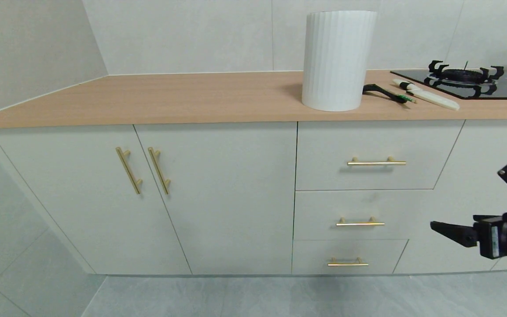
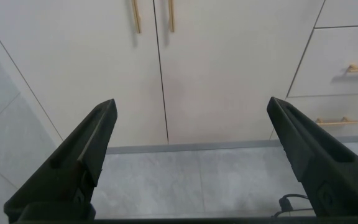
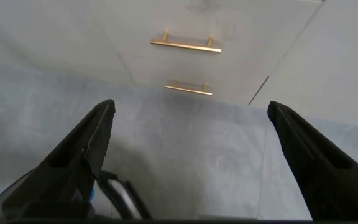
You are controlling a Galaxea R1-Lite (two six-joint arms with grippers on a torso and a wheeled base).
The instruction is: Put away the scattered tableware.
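On the wooden countertop (image 1: 170,97), just right of a tall white ribbed container (image 1: 338,61), we find two utensils. One is a black-handled tool (image 1: 385,93) with a green end. The other is a white knife (image 1: 429,97) with a dark band near its handle. Both lie flat and nearly parallel, with long axes running from back-left to front-right. The knife's blade points front-right, beside the hob (image 1: 469,81). We cannot tell whether the two touch. The right gripper (image 3: 190,112) hangs low before the drawers (image 3: 186,45), fingers spread and empty, well below the utensils. The left gripper (image 2: 191,106), likewise spread and empty, faces the cabinet doors (image 2: 160,68).
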